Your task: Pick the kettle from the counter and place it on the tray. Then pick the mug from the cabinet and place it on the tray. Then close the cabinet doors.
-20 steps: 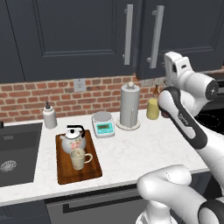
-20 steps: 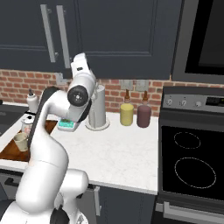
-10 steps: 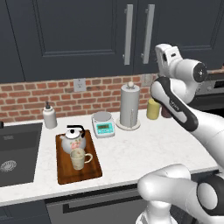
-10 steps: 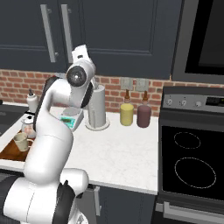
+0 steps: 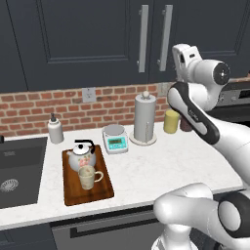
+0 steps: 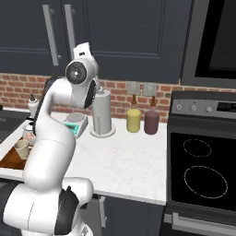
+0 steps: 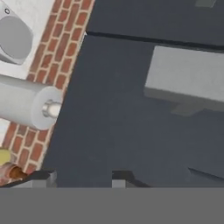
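The kettle (image 5: 81,157) and the mug (image 5: 88,177) both sit on the tray (image 5: 103,189), the mug at about 5 o'clock from the kettle and just touching or nearly so. The tray lies on the table (image 5: 166,158) at about 8 o'clock from the steel paper-towel cylinder (image 5: 145,117). Both cabinet doors (image 5: 88,41) look flush and shut in the left base view, their bar handles (image 5: 143,38) side by side.

In the hand view the pincer (image 7: 81,178) is up close to a dark door panel, with one bar handle (image 7: 189,78) at about 1 o'clock from the tips. Its two tips stand partly apart with nothing between them, so it grips nothing.

The job appears essentially done, so the main risk is in the retreat. The hand is so near the panel that a tilt or forward push could knock the door or catch the handle and pull it open again. A low swing back could also strike the paper-towel cylinder, the small scale (image 5: 115,138) or the yellow canister (image 5: 171,121) below the arm, or sweep toward the tray and topple the mug.
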